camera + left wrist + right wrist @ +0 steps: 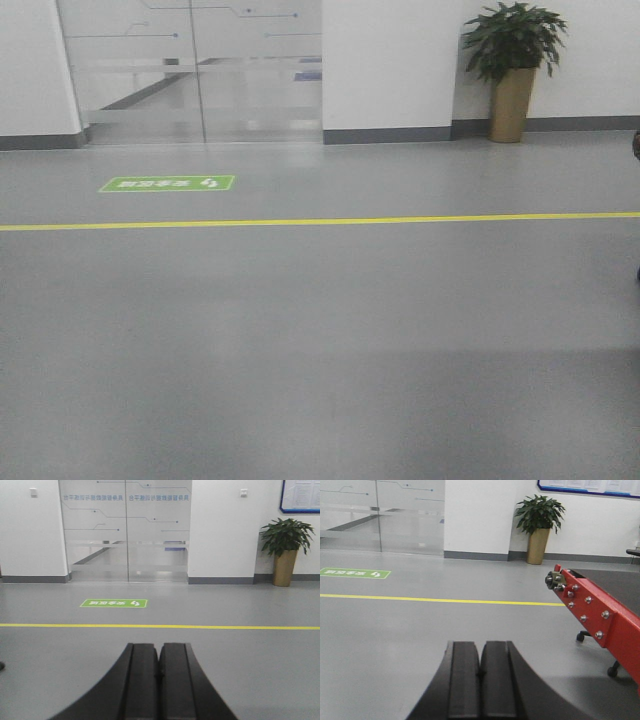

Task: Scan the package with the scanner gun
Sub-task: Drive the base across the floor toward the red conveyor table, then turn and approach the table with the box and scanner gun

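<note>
Neither the package nor the scanner gun shows in any view. My left gripper (159, 647) is shut, its two black fingers pressed together with nothing between them, pointing out over bare grey floor. My right gripper (480, 645) is shut the same way and holds nothing. Neither gripper appears in the front view.
A yellow floor line (320, 221) runs across the grey floor, with a green floor sign (168, 184) beyond it. Glass doors (200, 70) and a potted plant (513, 70) stand at the far wall. A red metal frame is close on the right.
</note>
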You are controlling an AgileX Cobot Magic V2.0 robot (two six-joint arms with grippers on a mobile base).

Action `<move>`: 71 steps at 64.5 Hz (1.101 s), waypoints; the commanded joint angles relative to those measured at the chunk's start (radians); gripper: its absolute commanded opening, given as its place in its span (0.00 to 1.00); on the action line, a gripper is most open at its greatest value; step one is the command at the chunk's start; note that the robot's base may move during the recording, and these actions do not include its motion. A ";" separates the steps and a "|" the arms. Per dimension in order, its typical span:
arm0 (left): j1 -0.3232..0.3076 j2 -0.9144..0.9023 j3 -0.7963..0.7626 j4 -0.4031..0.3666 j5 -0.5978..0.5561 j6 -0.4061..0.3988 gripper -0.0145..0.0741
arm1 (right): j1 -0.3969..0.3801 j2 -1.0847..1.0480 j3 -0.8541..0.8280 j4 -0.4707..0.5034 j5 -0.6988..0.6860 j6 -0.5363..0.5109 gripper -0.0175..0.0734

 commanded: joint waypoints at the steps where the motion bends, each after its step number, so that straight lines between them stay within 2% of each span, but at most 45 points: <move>1: -0.003 -0.003 -0.003 -0.006 -0.020 -0.007 0.04 | -0.001 -0.003 0.000 -0.005 -0.018 0.000 0.02; 71: -0.003 -0.003 -0.003 -0.006 -0.020 -0.007 0.04 | -0.001 -0.003 0.000 -0.005 -0.018 0.000 0.02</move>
